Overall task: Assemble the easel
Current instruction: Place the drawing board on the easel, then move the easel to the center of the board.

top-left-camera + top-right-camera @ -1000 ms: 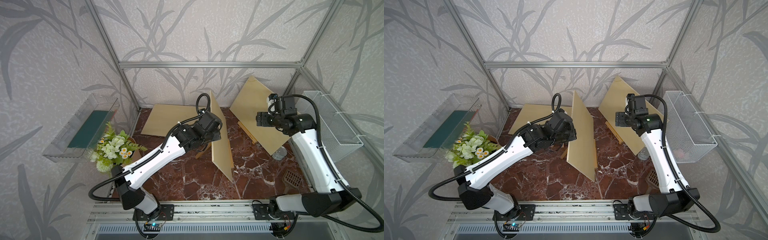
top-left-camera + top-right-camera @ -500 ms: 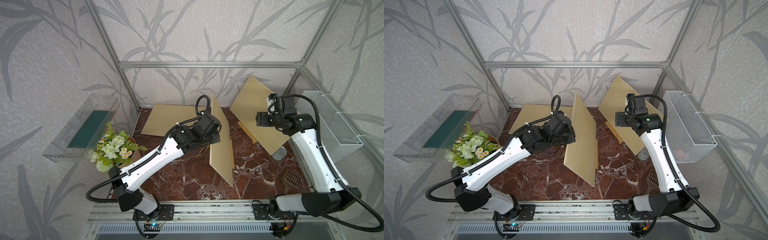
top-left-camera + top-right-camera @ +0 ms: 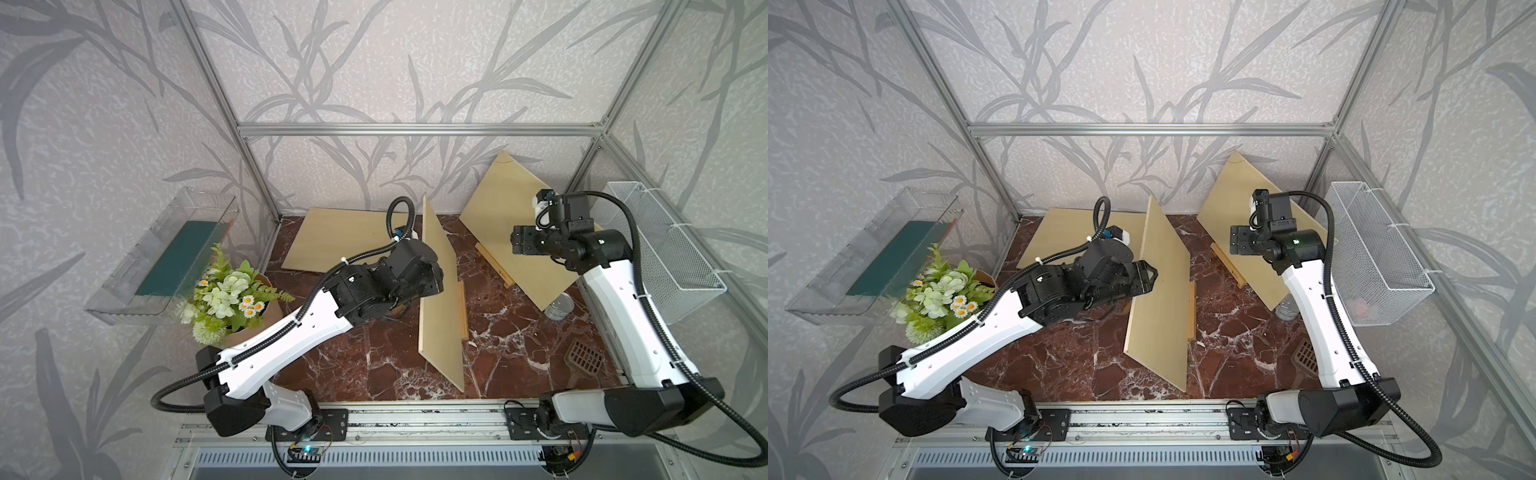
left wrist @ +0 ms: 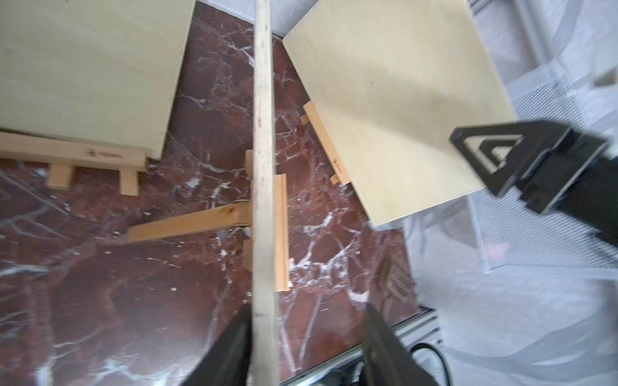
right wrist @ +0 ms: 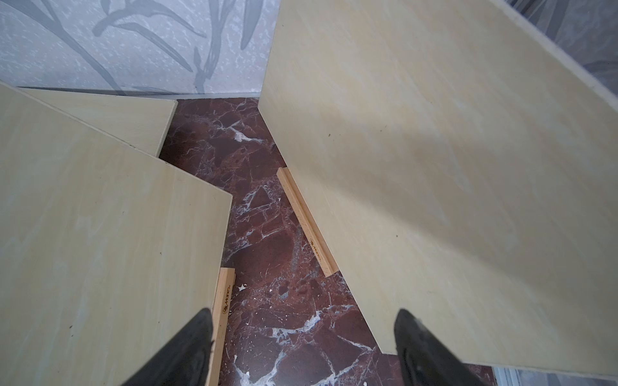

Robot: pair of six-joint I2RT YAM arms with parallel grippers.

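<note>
Straddling the top edge of the middle board [image 3: 442,291], my left hand [image 4: 307,337] is open. One finger [image 4: 234,351] lies against the board's left face and the other stands clear of its right face, so nothing is clamped. The board stands on edge, close to upright, near the centre of the bench [image 3: 353,357]. Its lower edge sits on the ledge [image 4: 282,234] of a small wooden easel, whose strut [image 4: 187,227] reaches out to the left along the bench.

I judge this set about done: board on ledge, strut spread. What is left is to draw my hand off without tipping it. Whether it bears its own weight I cannot tell.

My right hand [image 3: 517,241] is open too and empty. It hangs above the bench between the middle board and the right board [image 3: 511,208], which leans back toward the far right corner above the right ledge [image 3: 494,266]. A third board [image 3: 340,239] lies low at the far left behind the left ledge [image 4: 73,152], which has two short feet. Whether that one is propped or flat I cannot tell.

All three boards are thin, pale plywood rectangles, smooth, faintly grained, with raw light edges. The easel parts are square-cut sticks of warmer yellow wood, and the left ledge carries a small stamped mark. Under them the bench is polished dark red marble, veined white and flecked with pale chips.
</note>
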